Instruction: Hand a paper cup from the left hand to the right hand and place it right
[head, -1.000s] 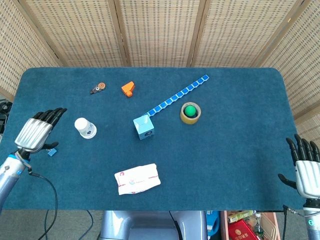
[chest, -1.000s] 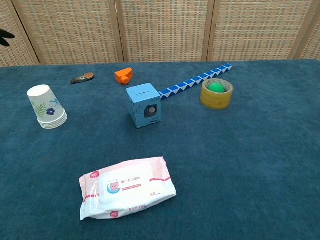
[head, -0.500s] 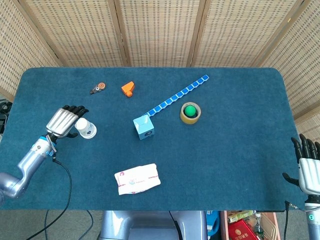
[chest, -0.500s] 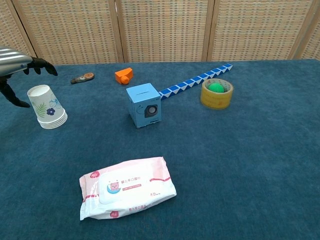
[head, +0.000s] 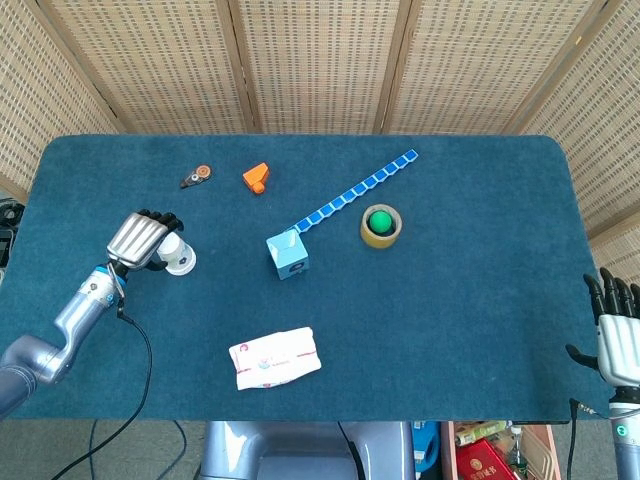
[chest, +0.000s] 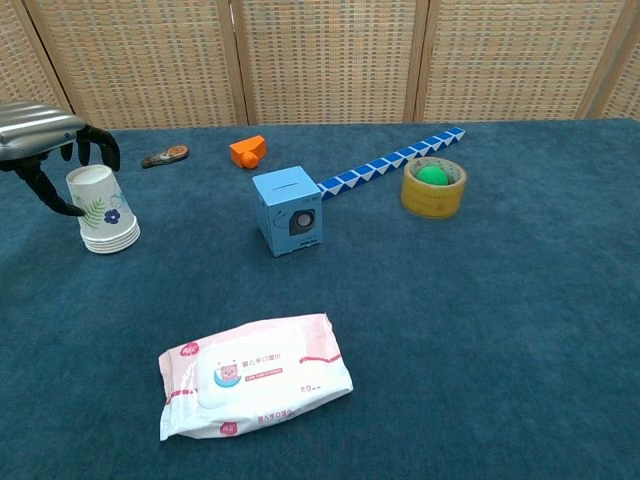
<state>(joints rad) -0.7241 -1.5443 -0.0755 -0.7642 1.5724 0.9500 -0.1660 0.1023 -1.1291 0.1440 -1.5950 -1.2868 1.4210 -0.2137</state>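
Observation:
A stack of white paper cups (head: 181, 258) (chest: 103, 207) with a floral print stands on the blue table (head: 450, 300) at the left. My left hand (head: 143, 237) (chest: 48, 130) wraps the top of the stack: its dark fingers curl over the far rim and the thumb presses the cup's left side. The stack's base still rests on the cloth. My right hand (head: 618, 340) hangs off the table's right edge near the front corner, fingers apart, holding nothing. The chest view does not show it.
A blue box (head: 288, 254) (chest: 289, 211) sits mid-table, with a blue segmented strip (head: 360, 188) running back right past a tape roll holding a green ball (head: 381, 225) (chest: 433, 187). A wipes pack (head: 275, 357) lies near the front. An orange piece (head: 256, 177) and a small tool (head: 196, 176) lie at the back left.
My left hand moved in from the left edge to the cup stack and curled its fingers around it; the stack shifted slightly right. The right hand sank a little lower.

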